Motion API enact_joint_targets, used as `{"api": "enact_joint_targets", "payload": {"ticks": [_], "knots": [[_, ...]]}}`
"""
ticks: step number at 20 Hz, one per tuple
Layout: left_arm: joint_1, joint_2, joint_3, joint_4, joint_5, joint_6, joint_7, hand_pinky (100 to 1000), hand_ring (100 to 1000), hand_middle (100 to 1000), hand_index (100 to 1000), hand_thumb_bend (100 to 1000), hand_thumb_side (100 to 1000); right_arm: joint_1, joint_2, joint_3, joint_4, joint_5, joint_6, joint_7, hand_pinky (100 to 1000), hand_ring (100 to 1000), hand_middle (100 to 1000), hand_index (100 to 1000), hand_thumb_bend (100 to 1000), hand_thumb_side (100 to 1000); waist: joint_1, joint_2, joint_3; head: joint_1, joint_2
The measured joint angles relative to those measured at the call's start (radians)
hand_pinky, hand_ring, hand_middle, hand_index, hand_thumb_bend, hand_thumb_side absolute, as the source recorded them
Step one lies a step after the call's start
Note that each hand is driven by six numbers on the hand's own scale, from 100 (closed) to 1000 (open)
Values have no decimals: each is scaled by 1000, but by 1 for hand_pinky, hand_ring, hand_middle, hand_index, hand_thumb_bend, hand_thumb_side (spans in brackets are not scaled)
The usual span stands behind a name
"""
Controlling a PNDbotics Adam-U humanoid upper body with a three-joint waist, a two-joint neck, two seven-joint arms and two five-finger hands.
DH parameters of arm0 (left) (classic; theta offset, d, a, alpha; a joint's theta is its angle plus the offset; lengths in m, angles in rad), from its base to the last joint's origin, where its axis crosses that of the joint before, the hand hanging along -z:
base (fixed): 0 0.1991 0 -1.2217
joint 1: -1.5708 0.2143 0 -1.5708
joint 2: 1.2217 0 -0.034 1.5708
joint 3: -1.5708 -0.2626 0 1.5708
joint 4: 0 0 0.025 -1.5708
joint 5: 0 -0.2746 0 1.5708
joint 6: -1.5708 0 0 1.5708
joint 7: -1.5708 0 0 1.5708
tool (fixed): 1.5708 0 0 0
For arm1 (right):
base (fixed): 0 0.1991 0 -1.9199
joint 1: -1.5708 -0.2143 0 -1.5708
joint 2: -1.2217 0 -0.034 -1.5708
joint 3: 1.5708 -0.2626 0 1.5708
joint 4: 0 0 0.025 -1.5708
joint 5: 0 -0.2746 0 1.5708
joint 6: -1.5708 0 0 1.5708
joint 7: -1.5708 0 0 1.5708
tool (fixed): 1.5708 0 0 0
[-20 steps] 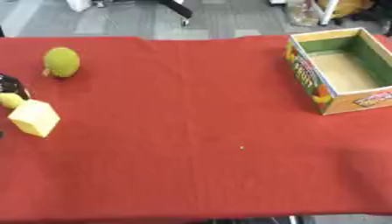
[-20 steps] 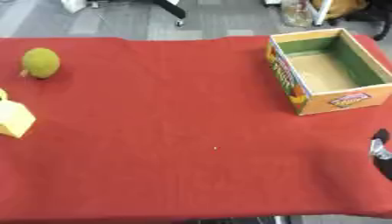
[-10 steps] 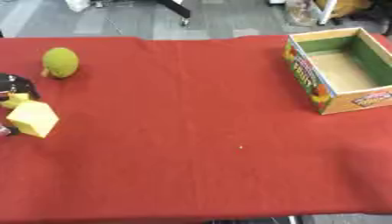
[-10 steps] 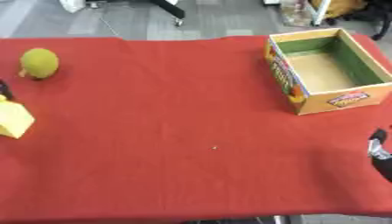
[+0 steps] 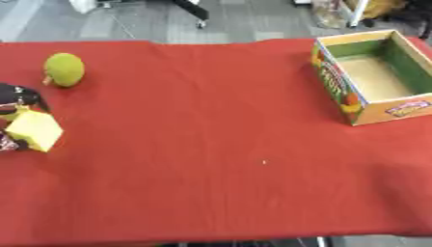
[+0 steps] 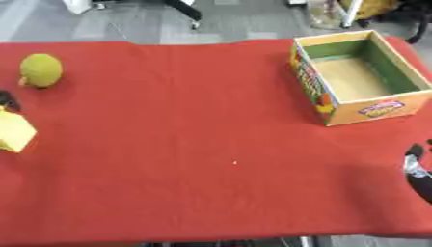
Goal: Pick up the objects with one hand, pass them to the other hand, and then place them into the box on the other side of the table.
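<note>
A red cloth covers the tabletop (image 5: 219, 135) from edge to edge. At its far left lies a round yellow-green fruit with a rough skin (image 5: 64, 70), resting on the cloth with nothing touching it. Nearer and at the very left edge sits a pale yellow block with flat faces (image 5: 33, 130), turned so that one corner points toward the near side. The robot's left hand (image 5: 15, 96) is at that block: its black fingers (image 5: 23, 92) curve over the block's far upper corner, and another dark part of the hand shows at the block's lower left, so the block sits between them. The fingers look closed round the block, though most of the hand is cut off by the left edge.

On the far right stands an open cardboard box with fruit pictures printed on its outer walls and a green lining inside (image 6: 314, 87); its plain tan floor holds nothing. It is well apart from both yellow things.

The right hand (image 6: 415, 170) shows only as a dark sliver at the near right edge, off the cloth's working area; whether its fingers are apart or together cannot be told.
</note>
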Motion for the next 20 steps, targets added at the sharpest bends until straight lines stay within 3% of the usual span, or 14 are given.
{"api": "enact_joint_targets", "payload": {"ticks": [5,9,14,18,19,20], "knots": [[11,-1,14,-27,55,4,2,760,592,559,648,292,100,0,0,0,3,-1,0,0,774,642,614,860,100,283,0,0,0,0,0],[30,1,56,-131,157,43,-9,767,592,555,636,274,100,-1,-1,7,3,-1,-5,4,777,645,616,863,100,286,0,0,8,-3,0],[47,-6,126,-323,435,131,-21,772,598,560,627,254,144,-40,-57,74,-17,-7,-50,28,778,641,617,868,100,294,-2,0,20,-17,0],[54,-61,132,-456,676,233,-62,773,599,559,622,246,172,-108,-102,162,-67,-4,-107,55,777,633,612,871,100,301,-3,0,26,-30,0],[55,-71,132,-480,718,259,-73,775,602,562,622,239,194,-115,-108,177,-77,0,-116,59,763,608,593,877,100,160,-3,0,26,-32,0],[54,-84,128,-500,759,284,-89,775,604,565,624,238,206,-130,-115,199,-91,0,-129,66,759,603,585,878,100,100,-4,0,27,-36,0]]}}
